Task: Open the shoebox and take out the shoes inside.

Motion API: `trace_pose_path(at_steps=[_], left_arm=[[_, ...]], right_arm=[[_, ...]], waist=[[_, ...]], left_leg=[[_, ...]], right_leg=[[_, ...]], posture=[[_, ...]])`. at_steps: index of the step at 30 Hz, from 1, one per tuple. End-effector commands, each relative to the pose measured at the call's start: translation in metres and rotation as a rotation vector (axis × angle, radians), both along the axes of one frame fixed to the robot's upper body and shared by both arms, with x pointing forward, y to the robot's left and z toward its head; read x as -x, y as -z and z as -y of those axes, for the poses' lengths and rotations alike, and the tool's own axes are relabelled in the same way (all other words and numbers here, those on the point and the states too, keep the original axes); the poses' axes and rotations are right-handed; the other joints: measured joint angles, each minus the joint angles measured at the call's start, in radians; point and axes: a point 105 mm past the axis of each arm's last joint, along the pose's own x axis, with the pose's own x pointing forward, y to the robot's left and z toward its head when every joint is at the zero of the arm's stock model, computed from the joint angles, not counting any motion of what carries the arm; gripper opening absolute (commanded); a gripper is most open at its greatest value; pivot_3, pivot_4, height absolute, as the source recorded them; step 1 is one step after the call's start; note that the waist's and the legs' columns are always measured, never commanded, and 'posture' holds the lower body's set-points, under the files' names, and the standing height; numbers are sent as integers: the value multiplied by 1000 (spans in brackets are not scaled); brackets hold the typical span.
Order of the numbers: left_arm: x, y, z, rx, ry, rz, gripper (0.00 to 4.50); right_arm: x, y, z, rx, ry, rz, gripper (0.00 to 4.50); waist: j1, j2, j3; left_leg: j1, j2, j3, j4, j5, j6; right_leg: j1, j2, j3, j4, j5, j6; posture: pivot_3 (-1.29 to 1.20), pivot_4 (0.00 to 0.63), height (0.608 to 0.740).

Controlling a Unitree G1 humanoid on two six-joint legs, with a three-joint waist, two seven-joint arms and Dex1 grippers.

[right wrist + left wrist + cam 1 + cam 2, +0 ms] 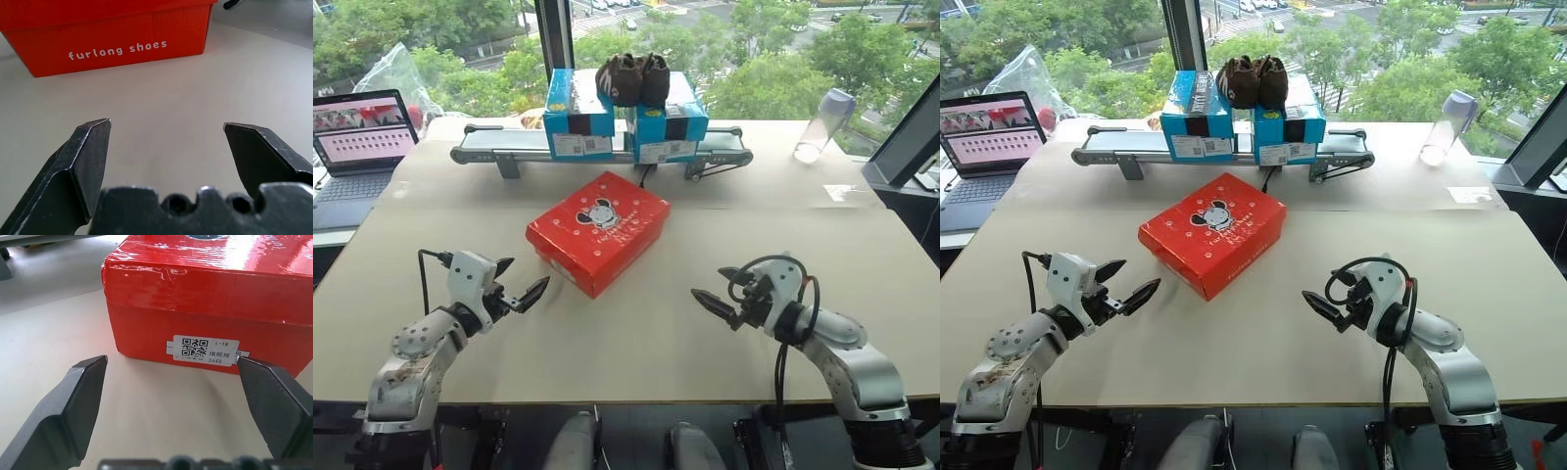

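The shoebox (598,232) sits shut at the middle of the frame on the beige counter (636,333), turned at an angle so one corner points toward the bottom edge, its lid with the cartoon mouse logo lying flat on top. The left hand (513,282) hovers at the lower left of the frame, its two black fingers spread wide and empty, aimed at the box's near short end; in the left wrist view that end carries a white label (205,349) with a square code, and the fingers stand apart from it. The right hand (721,293) hovers at the lower right, likewise spread wide with nothing between its fingers, pointing toward the long side of the box, where white lettering reads "furlong shoes" in the right wrist view. Bare counter lies between each hand and the box. Toward the top of the frame a small conveyor (509,147) carries two blue boxes (579,116) with barcode labels, and dark brown fuzzy shoes (632,77) rest on top of them. A laptop (357,147) stands open at the upper left, and a clear bottle (823,124) stands at the upper right.
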Motion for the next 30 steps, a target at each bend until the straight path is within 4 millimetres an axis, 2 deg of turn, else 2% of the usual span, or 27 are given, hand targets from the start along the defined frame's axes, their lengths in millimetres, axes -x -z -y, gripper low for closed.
trace_pose_path(at_steps=[1, 5, 10, 16, 19, 24, 27, 30], left_arm=[[-2, -11, -8, 8, -26, 38, 4500], [-11, -15, -41, 34, -179, 57, 4500], [-22, -26, -66, -23, -344, 128, 4500], [-34, -44, -78, -42, -421, 197, 4500], [-41, -53, -80, -54, -427, 223, 4500], [-44, -67, -73, -41, -404, 276, 4500], [-40, -75, -66, -25, -345, 294, 4500], [-28, -85, -51, -11, -175, 276, 4500]], right_arm=[[-3, -15, 0, 7, 6, 70, 4363], [-8, -18, 5, 8, 51, 68, 4363], [-22, -22, 11, -9, 141, 63, 4363], [-35, -31, 13, 0, 201, 100, 4363], [-37, -38, 6, -29, 185, 112, 4363], [-22, -52, -24, -48, -16, 119, 4363], [-15, -61, -32, -37, -96, 114, 4363], [-11, -66, -32, 4, -160, 90, 3645]], waist=[[0, 0, 0], [-2, 0, 0], [0, 0, 0], [2, -1, 0], [1, -1, 1], [-3, -2, 1], [-5, -2, 1], [-4, -4, 1]], left_leg=[[0, 0, 0, 0, 0, 0], [0, 0, 0, 0, 0, 0], [0, -1, 0, 1, 0, 0], [0, -1, 0, 1, 0, 1], [0, -2, 0, 1, 0, 1], [0, -2, 0, 1, 4, 6], [0, -1, 0, 0, 4, 7], [0, -1, 0, 1, 4, 6]], right_leg=[[0, 0, 0, 0, 0, 0], [0, 0, 0, 0, 0, 0], [0, 0, 0, 0, 0, 1], [0, 1, 0, 1, 1, 2], [0, 1, 0, 1, 2, 2], [1, 1, 0, 1, 2, 2], [0, 1, 1, 2, 2, 2], [0, 1, 1, 2, 2, 2]], posture=[[0, 150, 740], [0, 150, 740], [0, 150, 740], [0, 150, 740], [0, 150, 740], [0, 150, 740], [0, 150, 740], [0, 150, 740]])
